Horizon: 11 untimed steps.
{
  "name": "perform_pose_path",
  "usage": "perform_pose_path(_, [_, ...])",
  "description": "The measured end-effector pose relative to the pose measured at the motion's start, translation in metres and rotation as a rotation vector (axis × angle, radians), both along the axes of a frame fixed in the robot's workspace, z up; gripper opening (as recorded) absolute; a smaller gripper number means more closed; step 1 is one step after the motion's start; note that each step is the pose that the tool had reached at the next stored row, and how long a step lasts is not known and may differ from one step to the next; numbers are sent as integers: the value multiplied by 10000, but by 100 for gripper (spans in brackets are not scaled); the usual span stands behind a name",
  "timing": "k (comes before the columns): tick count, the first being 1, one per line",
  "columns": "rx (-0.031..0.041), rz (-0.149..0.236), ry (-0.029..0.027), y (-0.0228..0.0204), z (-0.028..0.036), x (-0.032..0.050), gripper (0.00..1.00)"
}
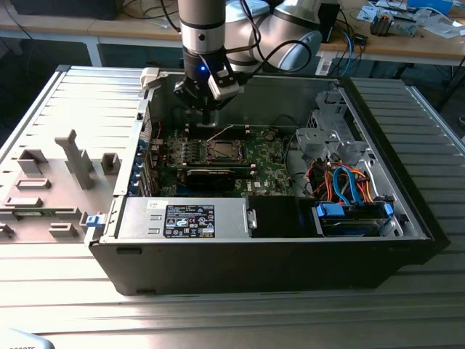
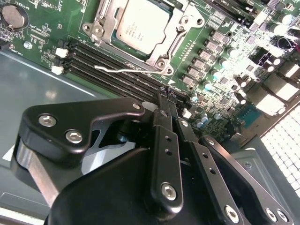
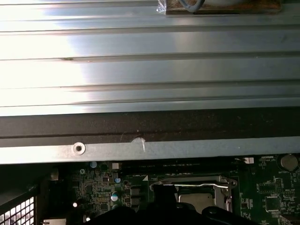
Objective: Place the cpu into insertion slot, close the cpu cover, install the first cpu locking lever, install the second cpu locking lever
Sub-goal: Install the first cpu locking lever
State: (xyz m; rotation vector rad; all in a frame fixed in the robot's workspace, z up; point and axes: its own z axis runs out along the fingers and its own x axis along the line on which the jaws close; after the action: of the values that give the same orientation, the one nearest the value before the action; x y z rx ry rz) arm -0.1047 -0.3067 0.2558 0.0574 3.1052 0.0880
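Already the cpu (image 2: 140, 26) sits in the insertion slot (image 2: 174, 29) under the closed cpu cover (image 2: 104, 21), mid-board in your exterior view. One locking lever (image 2: 123, 70) lies loose beside the socket. Your gripper (image 2: 167, 93) hangs just beyond it, fingers pressed together, holding nothing. Descend carelessly and those tips could strike the memory slots (image 2: 108, 63) or slip off the thin wire.
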Motion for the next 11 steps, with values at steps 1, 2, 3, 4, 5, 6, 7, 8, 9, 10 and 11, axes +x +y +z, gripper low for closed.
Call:
perform_pose_path(1, [0, 0, 0, 0, 0, 8, 11])
perform_pose_path(2, [0, 0, 0, 0, 0, 17, 11])
perform_pose_path(3, [0, 0, 1, 0, 0, 21, 11])
perform_pose_path(4, [0, -1, 0, 0, 0, 24, 11])
perform_pose_path(5, [0, -1, 0, 0, -1, 26, 11])
perform_pose_path(6, [0, 0, 1, 0, -2, 28, 11])
perform_pose_path(7, [0, 0, 1, 0, -2, 29, 11])
perform_pose_path(8, [-1, 0, 1, 0, -3, 29, 11])
perform_pose_path(9, [0, 0, 1, 0, -4, 29, 11])
perform_pose_path(10, [1, 0, 0, 0, -7, 30, 11])
perform_pose_path(11, [0, 1, 1, 0, -9, 29, 11])
